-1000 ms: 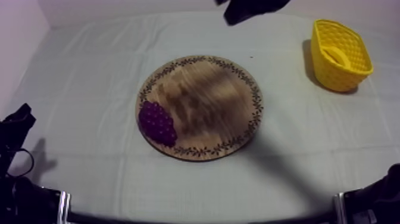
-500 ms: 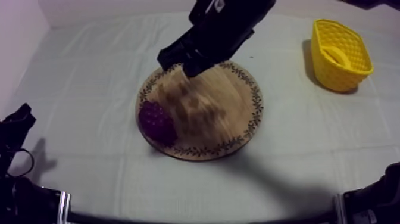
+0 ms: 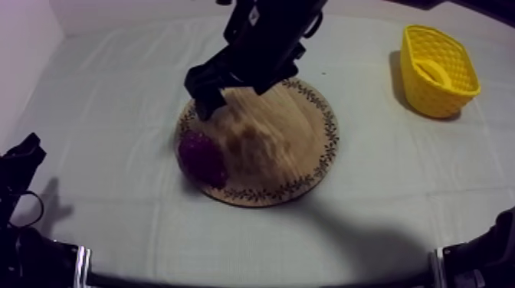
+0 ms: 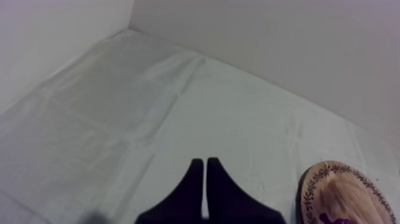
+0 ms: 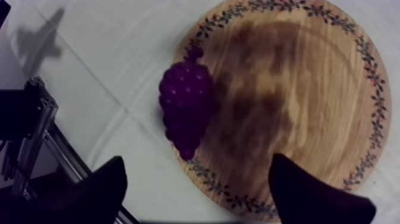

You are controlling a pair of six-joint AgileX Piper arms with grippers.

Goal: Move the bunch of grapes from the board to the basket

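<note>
Grapes (image 5: 186, 107) position: lying on the board (image 5: 297, 89) at its edge, on the side toward my left arm, one end over the patterned rim. They are well apart from the basket (image 3: 441, 99), which stands at the far right of the cloth (image 3: 115, 92).
Grapes look: one deep purple bunch, knobbly with small round beads, wide near the stalk nub and tapering to a point. It lies flat, long axis roughly along the rim.
Handling, my judgement: a toy, so likely light and fairly stiff. The beaded skin looks smooth and may slip under a narrow grip. I see nothing that suggests it is fragile.
Grip point, my judgement: across the widest part, one finger on each side of the long axis. The tapered tip offers too little to hold.
Right claw (image 5: 198, 164): fingers spread wide, holding nothing. It hovers above the board, with the bunch below and nearer one finger than centred between the two.
Left claw (image 4: 205, 162): fingers pressed together in a narrow wedge, nothing between them. It sits over bare cloth, well away from the board.
Risk, my judgement: closing off-centre could push the bunch over the rim onto the cloth.
</note>
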